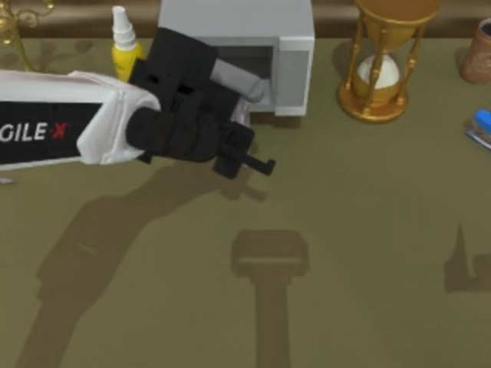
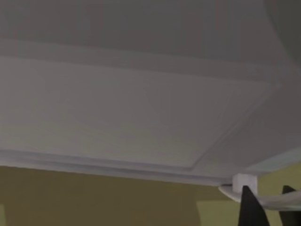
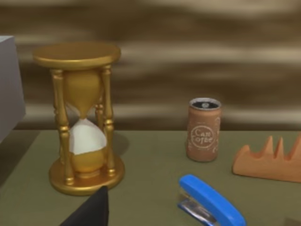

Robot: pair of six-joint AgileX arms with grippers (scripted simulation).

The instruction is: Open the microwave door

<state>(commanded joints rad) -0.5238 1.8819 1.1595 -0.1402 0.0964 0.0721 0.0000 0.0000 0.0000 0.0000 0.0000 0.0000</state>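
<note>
Left claw (image 2: 265, 200) at microwave door (image 2: 122, 113)

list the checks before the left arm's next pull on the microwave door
1. microwave door swung part open, cavity showing: ok
2. left gripper at the front of the microwave: ok
3. Hold on the handle bar: cannot tell
4. yellow bottle close by on the left, clear of the door's swing: cannot tell
5. hourglass apart on the right: ok
6. Right arm outside the top view, out of the way: ok

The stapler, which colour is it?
Blue; the stapler shows best in the right wrist view.
</note>
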